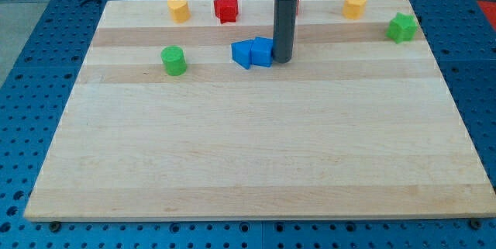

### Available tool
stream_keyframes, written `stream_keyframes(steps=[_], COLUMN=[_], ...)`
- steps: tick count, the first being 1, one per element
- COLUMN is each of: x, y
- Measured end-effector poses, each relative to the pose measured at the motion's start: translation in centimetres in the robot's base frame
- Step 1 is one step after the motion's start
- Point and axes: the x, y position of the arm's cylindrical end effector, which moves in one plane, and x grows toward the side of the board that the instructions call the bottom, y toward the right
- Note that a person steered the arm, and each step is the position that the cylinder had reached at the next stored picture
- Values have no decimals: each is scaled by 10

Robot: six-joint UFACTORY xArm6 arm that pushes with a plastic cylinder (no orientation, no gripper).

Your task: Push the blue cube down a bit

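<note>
Where pale wooden board (256, 156) lies, my tip (283, 60) touching blue cube (263, 51); no gripper visible.

The rod's mount is cut off by the top edge of the view, so the arm above it does not show. Behind the rod, at 12 o'clock from my tip (282, 60), a small red thing (297, 4) is almost fully hidden; its shape I cannot tell. My tip stands at 3 o'clock of the blue cube (263, 51); whether they touch is not clear. The second blue block (242, 53) is a triangular prism.
</note>
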Motion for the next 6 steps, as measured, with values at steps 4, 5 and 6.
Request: stream_keyframes(steps=[4,5,6], x=[-44,-38,-37], y=[27,4,-25])
